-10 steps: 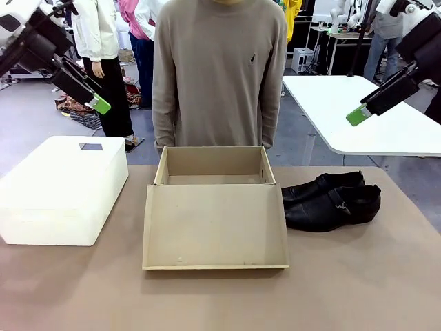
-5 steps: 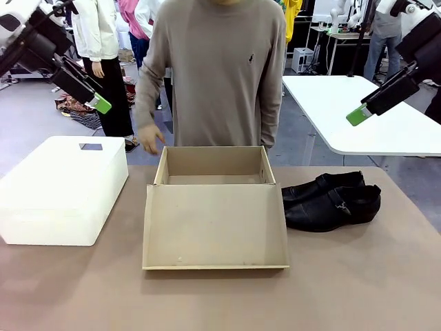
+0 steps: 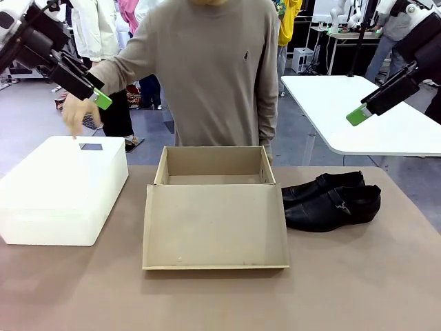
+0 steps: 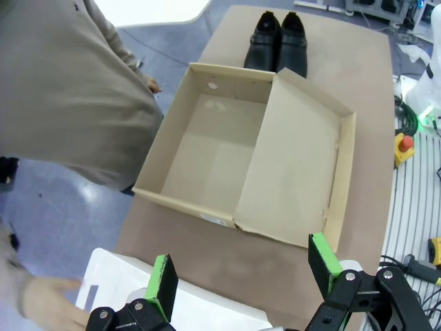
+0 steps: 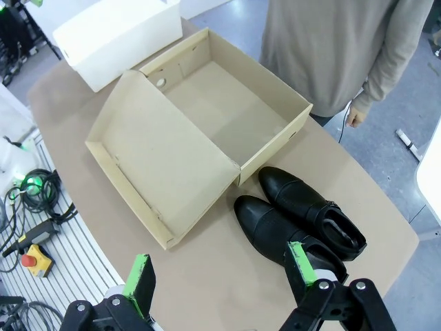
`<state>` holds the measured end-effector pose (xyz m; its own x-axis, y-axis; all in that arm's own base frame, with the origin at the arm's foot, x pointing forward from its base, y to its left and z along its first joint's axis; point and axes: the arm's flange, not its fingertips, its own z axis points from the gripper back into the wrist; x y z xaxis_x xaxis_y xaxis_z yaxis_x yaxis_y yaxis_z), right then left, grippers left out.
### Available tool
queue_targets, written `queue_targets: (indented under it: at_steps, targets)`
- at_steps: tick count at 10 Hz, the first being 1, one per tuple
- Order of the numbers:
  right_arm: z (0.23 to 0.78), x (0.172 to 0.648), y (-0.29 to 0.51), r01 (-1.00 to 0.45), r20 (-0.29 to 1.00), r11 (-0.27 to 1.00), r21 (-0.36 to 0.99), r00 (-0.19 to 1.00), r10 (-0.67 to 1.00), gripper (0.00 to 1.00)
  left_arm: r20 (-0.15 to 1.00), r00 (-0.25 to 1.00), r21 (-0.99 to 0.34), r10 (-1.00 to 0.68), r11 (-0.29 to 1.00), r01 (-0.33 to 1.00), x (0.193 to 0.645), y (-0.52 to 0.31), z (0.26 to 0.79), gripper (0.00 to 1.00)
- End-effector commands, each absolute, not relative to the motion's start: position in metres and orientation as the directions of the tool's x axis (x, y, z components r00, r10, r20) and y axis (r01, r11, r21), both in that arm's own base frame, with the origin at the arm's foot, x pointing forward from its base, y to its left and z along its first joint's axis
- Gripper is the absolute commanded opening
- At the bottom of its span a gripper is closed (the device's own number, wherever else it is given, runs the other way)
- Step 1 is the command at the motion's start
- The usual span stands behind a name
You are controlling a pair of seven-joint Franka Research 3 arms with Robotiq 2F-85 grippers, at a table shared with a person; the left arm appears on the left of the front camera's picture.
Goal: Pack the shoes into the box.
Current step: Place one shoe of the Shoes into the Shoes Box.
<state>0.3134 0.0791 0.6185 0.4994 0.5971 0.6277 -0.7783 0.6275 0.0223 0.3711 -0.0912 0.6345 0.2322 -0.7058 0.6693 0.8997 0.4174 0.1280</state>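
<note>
Outstretched toward the robot's left, the person's hand hangs loose and empty, fingers down, above the far end of the white rounded box. A second ago it was at the person's side, and half a second ago it was by the shoebox's far corner. That reach goes away from the shoes, which lie untouched, side by side on the table just right of the empty open shoebox, toes toward it. Packing looks unstarted. The left gripper and right gripper hover high, jaws wide.
</note>
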Motion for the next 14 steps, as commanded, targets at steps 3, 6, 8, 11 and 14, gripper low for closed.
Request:
queue_targets:
  at_steps: [3,6,8,11,14]
  targets:
    - [0.628,0.32,0.077,-0.783,0.607,0.622,-0.019,0.485,0.629,1.0,0.668,0.239,0.122,-0.705,0.421,0.899,0.372,-0.092,0.634,1.0]
    - [0.658,0.343,0.066,-0.829,0.466,0.545,-0.126,0.435,0.77,1.0,0.668,0.239,0.122,-0.705,0.421,0.899,0.372,-0.092,0.634,1.0]
    - [0.671,0.363,0.064,-0.863,0.337,0.475,-0.173,0.401,0.852,1.0,0.668,0.239,0.122,-0.705,0.421,0.899,0.372,-0.092,0.634,1.0]
    - [0.677,0.395,0.062,-0.92,0.169,0.337,-0.199,0.307,0.937,1.0,0.668,0.239,0.122,-0.705,0.421,0.899,0.372,-0.092,0.634,1.0]
    - [0.668,0.429,0.062,-0.94,0.093,0.29,-0.178,0.277,0.956,1.0,0.668,0.239,0.122,-0.705,0.421,0.899,0.372,-0.092,0.634,1.0]
